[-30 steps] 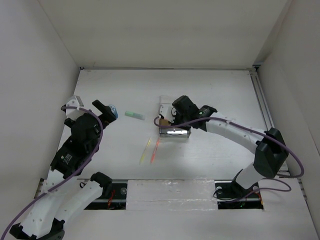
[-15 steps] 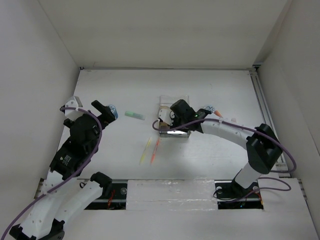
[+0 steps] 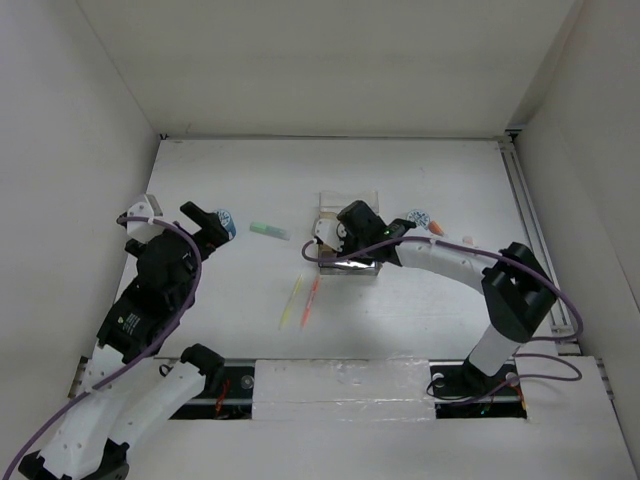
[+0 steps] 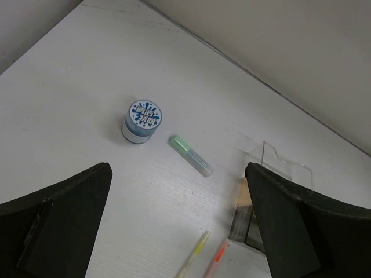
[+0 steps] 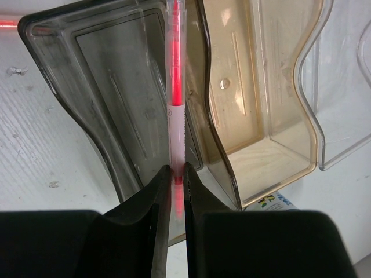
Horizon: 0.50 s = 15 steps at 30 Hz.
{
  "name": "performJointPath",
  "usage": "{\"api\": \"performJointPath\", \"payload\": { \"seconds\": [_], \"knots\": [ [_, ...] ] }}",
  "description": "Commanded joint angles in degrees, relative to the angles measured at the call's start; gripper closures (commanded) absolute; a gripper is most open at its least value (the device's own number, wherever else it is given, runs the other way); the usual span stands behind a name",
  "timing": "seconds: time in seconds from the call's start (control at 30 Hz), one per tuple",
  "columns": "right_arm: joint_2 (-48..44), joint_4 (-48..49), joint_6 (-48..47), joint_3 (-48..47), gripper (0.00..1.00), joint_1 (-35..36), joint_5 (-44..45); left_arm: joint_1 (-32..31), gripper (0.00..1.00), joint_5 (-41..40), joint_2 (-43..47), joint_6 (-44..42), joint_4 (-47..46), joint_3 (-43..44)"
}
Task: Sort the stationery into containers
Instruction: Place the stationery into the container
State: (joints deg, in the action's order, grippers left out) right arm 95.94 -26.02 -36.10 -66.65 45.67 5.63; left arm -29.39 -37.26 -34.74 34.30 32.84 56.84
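Note:
The clear organizer [image 3: 350,205] stands mid-table and fills the right wrist view [image 5: 278,104], tan-brown inside. My right gripper [image 5: 178,176] is shut on a red pen [image 5: 175,69] and holds it over the organizer's dark left compartment; in the top view the gripper [image 3: 345,230] is over the organizer. My left gripper [image 3: 205,222] is open and empty at the left. A blue-grey tub [image 4: 142,120], a green marker [image 4: 191,155], a yellow pen [image 4: 194,253] and an orange pen [image 4: 217,258] lie on the table ahead of it.
A second patterned tub [image 3: 416,217] and an orange marker [image 3: 436,228] lie right of the organizer. White walls close in the table at the left, back and right. A metal rail [image 3: 525,220] runs along the right edge.
My right gripper has moved down a little over the organizer with the red pen, uncovering the tub and orange marker on the right. The left arm has barely moved.

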Motion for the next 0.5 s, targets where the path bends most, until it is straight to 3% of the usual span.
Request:
{"api": "performJointPath", "payload": {
  "seconds": [0.0, 0.27, 0.33, 0.47],
  "knots": [
    [0.4, 2.0, 0.9, -0.7, 1.0, -0.2, 0.9, 0.2, 0.0, -0.6, 0.6, 1.7, -0.5, -0.1],
    [0.9, 1.0, 2.6, -1.8, 0.99, -1.3, 1.5, 0.2, 0.0, -0.6, 0.6, 1.7, -0.5, -0.1],
    [0.9, 0.4, 2.6, -2.3, 0.95, -1.3, 1.0, 0.2, 0.0, -0.6, 0.6, 1.7, -0.5, -0.1],
    [1.4, -0.3, 3.1, -2.3, 0.79, -1.3, 1.0, 0.2, 0.0, -0.6, 0.6, 1.2, -0.5, -0.1]
  ]
}}
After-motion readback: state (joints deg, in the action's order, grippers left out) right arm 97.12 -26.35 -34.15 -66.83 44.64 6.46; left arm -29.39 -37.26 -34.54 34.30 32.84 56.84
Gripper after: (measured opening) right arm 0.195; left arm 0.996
